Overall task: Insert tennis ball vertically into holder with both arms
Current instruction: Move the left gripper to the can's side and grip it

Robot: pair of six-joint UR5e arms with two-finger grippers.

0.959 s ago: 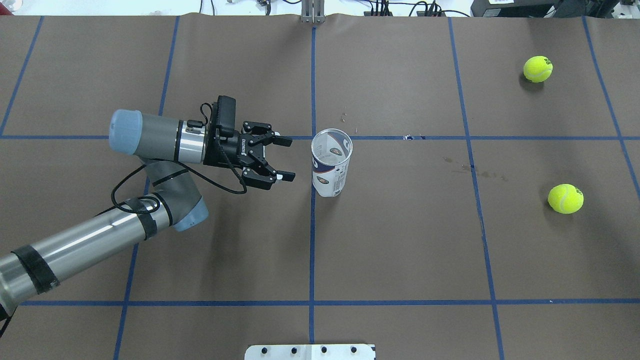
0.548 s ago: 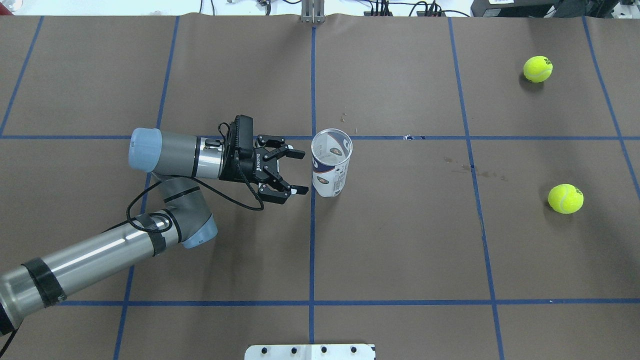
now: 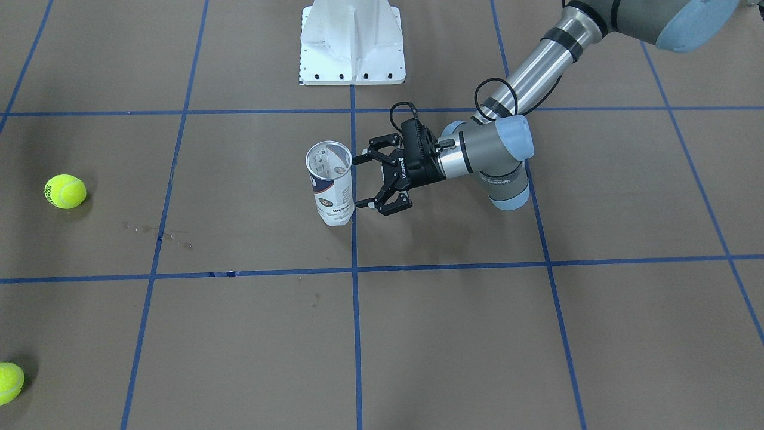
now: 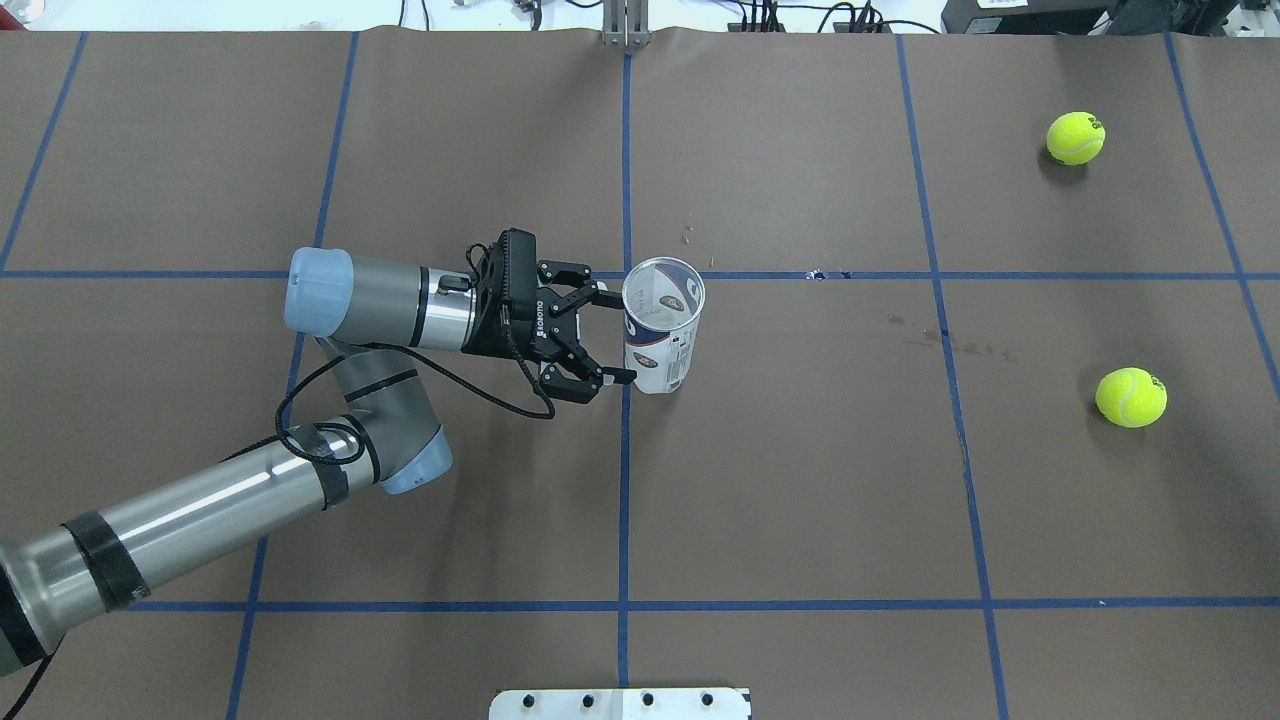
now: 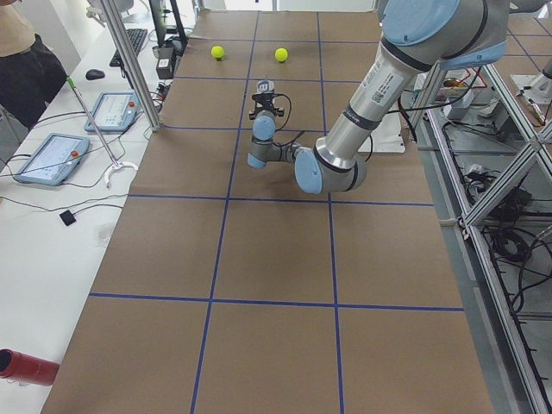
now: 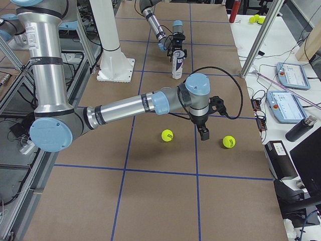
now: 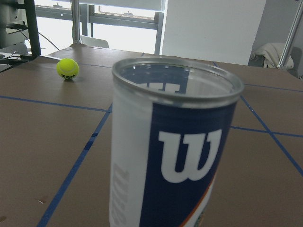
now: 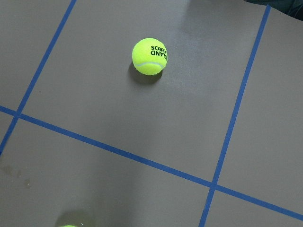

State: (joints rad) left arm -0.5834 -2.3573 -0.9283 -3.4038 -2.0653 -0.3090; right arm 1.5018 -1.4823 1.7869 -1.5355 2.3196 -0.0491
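We found the holder (image 4: 662, 330) upright with its mouth open near the middle of the table (image 4: 800, 480), just beside the central blue tape line. The left gripper (image 4: 612, 336) lay level at the holder's side with its jaws spread wide and both fingertips close to the same side of the can. We could not tell whether the tips touched it. The left wrist view was filled by the holder's navy label with the white W. The right gripper (image 6: 203, 131) showed only in the exterior right view, pointing down between two tennis balls (image 6: 167, 135) (image 6: 228, 141), and its jaws were open. Both balls lay on the table well apart from the holder.
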